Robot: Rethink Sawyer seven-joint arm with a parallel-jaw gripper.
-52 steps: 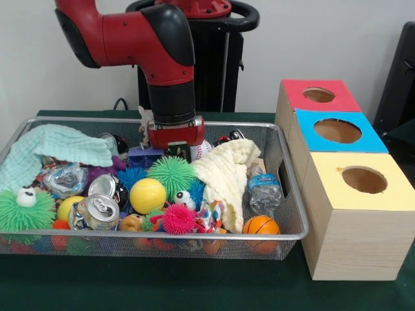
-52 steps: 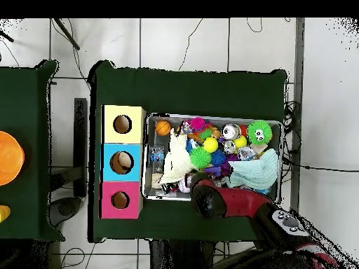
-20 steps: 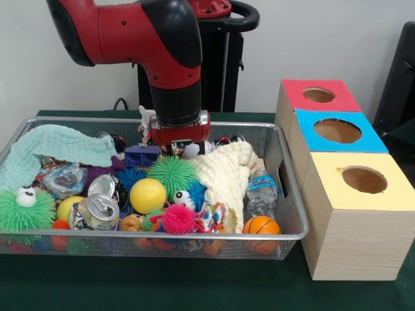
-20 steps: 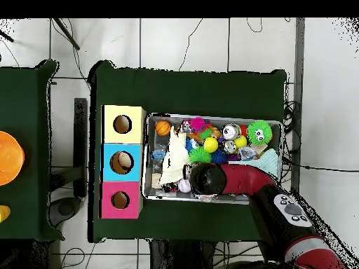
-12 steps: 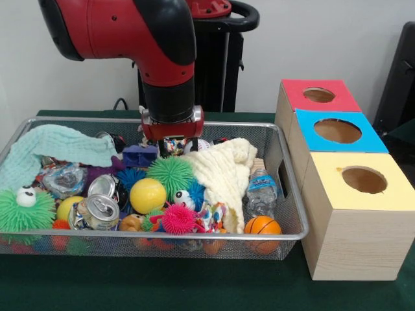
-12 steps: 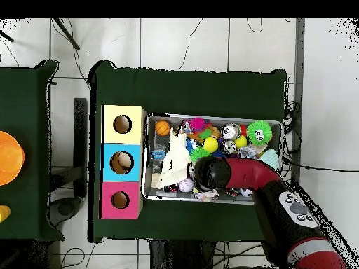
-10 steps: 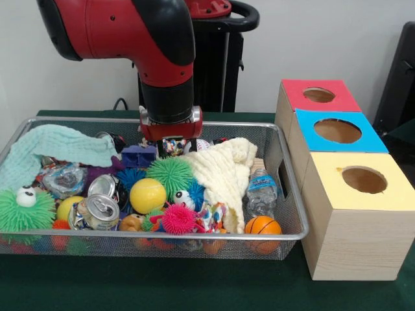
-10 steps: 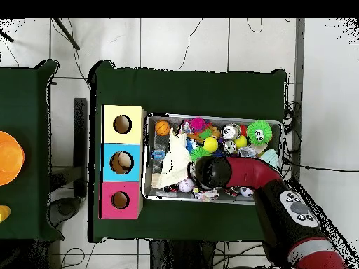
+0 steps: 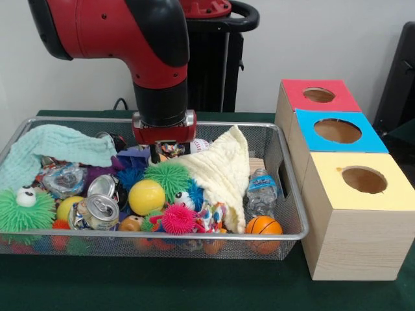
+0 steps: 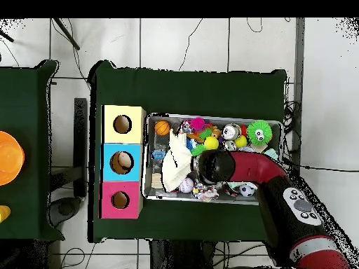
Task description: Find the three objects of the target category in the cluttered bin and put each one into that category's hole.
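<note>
Rising and shifting toward the teal-towel side, the gripper (image 9: 163,148) drags the cream cloth's (image 9: 220,170) corner upward inside the bin (image 9: 293,194); whether it clamps that cloth, I cannot tell. Red-topped hole (image 9: 319,95) awaits.

Silver mesh bin (image 9: 295,214), red-topped box's hole (image 9: 319,95), cream cloth (image 9: 220,170), mint towel (image 9: 58,145), yellow ball (image 9: 146,196), dark green worktop (image 9: 194,285).

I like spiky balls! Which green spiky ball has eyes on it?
The left one, in the bin's near corner. The green one by the gripper shows none.
</note>
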